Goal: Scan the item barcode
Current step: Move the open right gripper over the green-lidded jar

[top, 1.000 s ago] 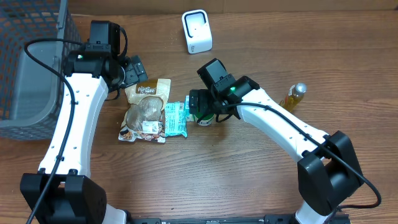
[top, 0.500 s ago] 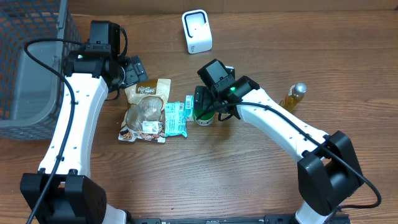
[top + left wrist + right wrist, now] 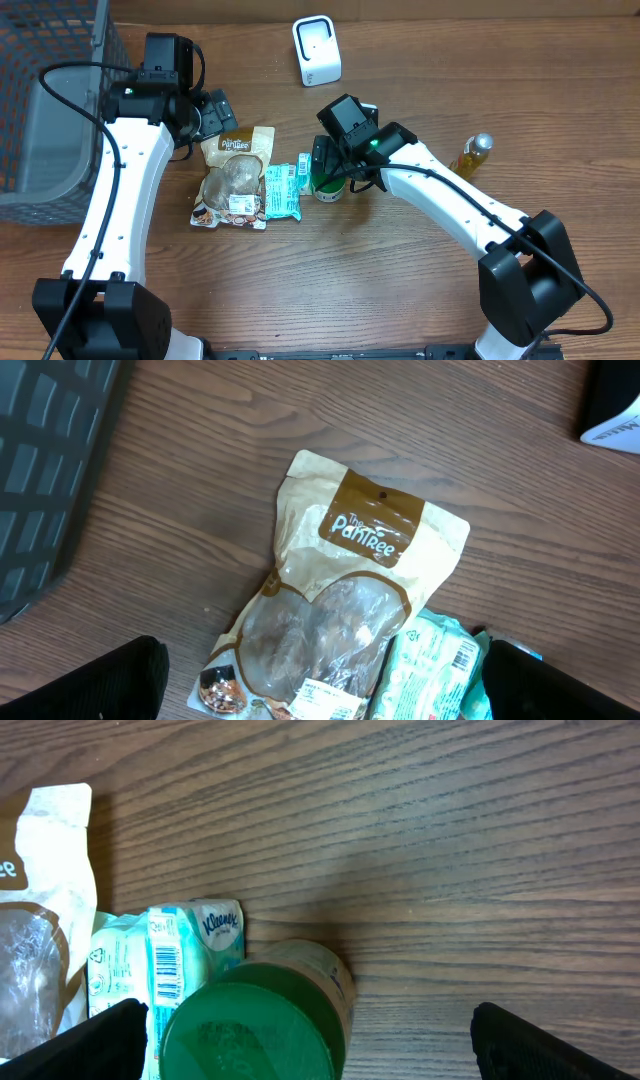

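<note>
At mid-table, I see my right gripper (image 3: 320, 1045) spread wide over the green-lidded jar (image 3: 250, 1020), which stands just beside the tissue pack (image 3: 165, 970). My left gripper (image 3: 320, 690) is also wide, hovering above the snack pouch (image 3: 340, 600). The white scanner (image 3: 316, 50) sits well apart.

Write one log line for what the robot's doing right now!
left fingers: open, near pouch | right fingers: open, at jar | held: nothing | scan: not yet

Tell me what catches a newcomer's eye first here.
The right gripper, jaws wide open, hovers over a green-lidded jar mid-table. Beside it lie a Kleenex pack, barcode up, and a brown Pantree pouch; a white scanner stands at the far edge.
</note>
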`<state>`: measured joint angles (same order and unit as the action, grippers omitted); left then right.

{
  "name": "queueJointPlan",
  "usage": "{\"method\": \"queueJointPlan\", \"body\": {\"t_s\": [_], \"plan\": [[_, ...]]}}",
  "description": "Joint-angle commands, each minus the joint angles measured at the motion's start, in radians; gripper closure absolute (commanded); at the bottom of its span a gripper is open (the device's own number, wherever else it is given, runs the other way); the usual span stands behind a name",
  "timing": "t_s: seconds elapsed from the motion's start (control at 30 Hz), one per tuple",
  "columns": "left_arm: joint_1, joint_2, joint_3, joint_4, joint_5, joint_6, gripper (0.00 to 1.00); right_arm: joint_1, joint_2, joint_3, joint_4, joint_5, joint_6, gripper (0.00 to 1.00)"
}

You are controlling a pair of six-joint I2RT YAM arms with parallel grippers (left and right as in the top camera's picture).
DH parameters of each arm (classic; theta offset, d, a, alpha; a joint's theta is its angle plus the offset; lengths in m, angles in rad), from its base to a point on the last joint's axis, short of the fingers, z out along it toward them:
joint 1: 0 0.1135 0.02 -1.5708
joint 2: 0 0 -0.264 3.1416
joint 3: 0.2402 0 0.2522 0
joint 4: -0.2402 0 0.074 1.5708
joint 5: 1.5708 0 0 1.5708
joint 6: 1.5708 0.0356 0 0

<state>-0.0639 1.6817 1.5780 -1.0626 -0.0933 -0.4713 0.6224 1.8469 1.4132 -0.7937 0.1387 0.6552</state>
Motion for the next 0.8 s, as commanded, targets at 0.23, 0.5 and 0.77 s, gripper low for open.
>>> {"method": "queueJointPlan", "body": {"t_s": [0.23,0.5,0.77], "plan": [[-0.002,-0.006,0.012,0.000,-0.007,0.003,0.00,-0.003,-0.005,-0.002,0.004,0.018,0.011,0.00],[-0.002,-0.006,0.012,0.000,-0.007,0.003,0.01,-0.002,-0.005,-0.002,0.020,-0.045,0.011,0.00],[-0.002,-0.006,0.012,0.000,-0.007,0.004,0.00,0.020,-0.004,-0.003,0.027,0.013,0.066,0.00]]}}
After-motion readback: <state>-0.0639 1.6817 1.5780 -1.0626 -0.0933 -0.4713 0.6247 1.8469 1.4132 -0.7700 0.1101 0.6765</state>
